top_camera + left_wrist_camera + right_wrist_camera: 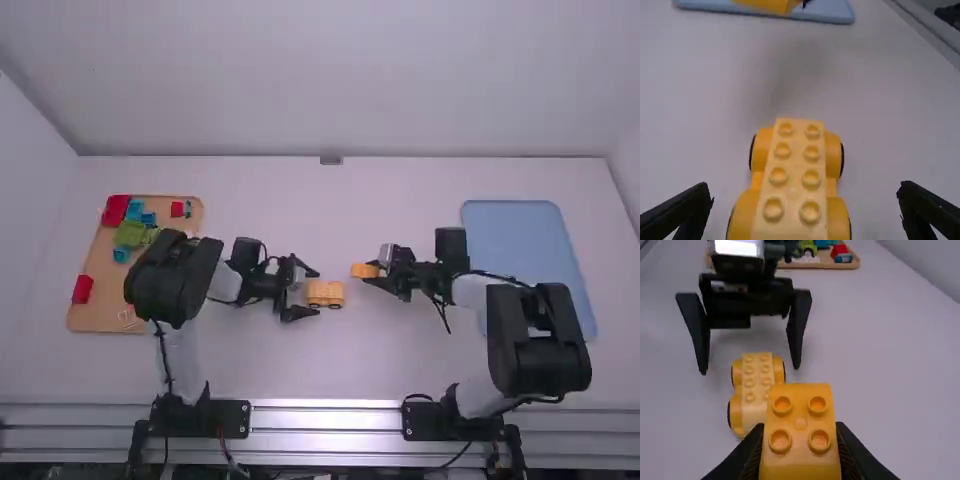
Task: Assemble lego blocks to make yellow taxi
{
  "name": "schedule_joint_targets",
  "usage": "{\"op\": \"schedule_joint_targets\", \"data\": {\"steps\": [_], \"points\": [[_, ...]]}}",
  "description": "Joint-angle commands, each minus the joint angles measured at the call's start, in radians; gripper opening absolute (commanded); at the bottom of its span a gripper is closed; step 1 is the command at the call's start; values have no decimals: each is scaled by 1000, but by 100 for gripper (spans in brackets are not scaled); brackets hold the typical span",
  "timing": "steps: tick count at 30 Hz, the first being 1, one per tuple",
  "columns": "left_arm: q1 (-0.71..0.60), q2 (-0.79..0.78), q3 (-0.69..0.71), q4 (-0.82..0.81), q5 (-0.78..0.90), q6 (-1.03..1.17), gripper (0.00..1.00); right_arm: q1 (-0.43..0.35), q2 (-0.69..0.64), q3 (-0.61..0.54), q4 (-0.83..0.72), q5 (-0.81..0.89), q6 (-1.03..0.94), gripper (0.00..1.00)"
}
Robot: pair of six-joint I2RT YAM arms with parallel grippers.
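Note:
My left gripper (312,293) is open at the wheeled yellow base (326,293) near the table's middle. In the left wrist view, the studded yellow base (792,180) lies between the spread fingers of my left gripper (805,207), touching neither. My right gripper (374,272) holds a yellow block (364,270) to the right of the base. In the right wrist view, my right gripper (800,440) is shut on the yellow block (800,432), four studs up; the wheeled base (757,385) sits beyond it.
A brown tray (98,300) with red, blue and green blocks stands at the left, partly behind the left arm. A light blue tray (530,240) lies at the right, beside the right arm.

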Motion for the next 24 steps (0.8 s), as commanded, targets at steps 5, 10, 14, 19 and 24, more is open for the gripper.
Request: {"op": "schedule_joint_targets", "data": {"steps": [5,10,14,19,24], "points": [[-13,101,80,-2,27,26,99,29,-38,-8,-20,2,11,29],[-15,144,120,-7,48,23,95,37,-38,-8,-24,2,24,28],[-13,145,112,-4,45,31,73,36,-38,-8,-32,2,40,27],[-14,145,66,50,51,31,59,44,-38,-8,-39,16,40,27],[-17,145,16,173,87,21,50,86,-38,-8,-32,63,68,27]]}}
